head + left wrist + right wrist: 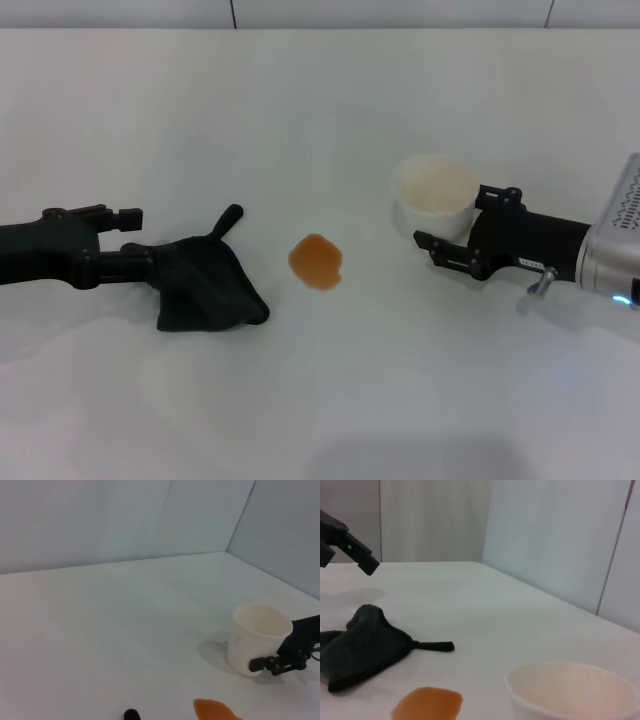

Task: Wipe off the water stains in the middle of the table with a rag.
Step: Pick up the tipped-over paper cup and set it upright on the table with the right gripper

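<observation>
The water stain (316, 261), a small orange blotch, lies mid-table; it also shows in the left wrist view (215, 711) and the right wrist view (427, 702). The dark rag (205, 285) lies crumpled just left of it, its thin tail pointing away; the right wrist view shows it too (362, 647), and the tail tip shows in the left wrist view (131, 714). My left gripper (140, 235) is open at the rag's left edge, its lower finger above the cloth. My right gripper (450, 214) is closed on the white paper cup.
The white paper cup (435, 193) stands upright right of the stain, in my right gripper; it also shows in the left wrist view (257, 637) and the right wrist view (572, 690). The white table (320, 400) runs to a wall at the back.
</observation>
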{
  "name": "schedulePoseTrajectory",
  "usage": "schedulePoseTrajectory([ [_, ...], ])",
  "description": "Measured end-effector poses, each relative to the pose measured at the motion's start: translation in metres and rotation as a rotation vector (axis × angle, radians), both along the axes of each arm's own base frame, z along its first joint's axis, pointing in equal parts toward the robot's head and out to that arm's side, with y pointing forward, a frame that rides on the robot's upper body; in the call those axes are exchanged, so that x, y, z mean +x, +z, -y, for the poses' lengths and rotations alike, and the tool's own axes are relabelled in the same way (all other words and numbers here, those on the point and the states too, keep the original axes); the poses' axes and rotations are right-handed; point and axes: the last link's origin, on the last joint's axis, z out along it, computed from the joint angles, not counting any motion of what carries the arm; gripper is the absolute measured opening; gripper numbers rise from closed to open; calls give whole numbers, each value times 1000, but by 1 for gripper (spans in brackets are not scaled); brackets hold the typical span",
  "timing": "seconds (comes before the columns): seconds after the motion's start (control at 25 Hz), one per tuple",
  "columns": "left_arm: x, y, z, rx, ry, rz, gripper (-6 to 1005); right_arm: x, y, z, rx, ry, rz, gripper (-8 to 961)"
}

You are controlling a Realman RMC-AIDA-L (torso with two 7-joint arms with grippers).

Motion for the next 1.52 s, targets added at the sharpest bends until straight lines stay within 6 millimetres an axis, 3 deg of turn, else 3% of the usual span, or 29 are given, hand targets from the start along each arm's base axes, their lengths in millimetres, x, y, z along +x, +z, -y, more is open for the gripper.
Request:
schedulePoseTrajectory([
  [1.52,0,1,1,-6,11,6,851,3,3,1,-15,-34,-13,644],
])
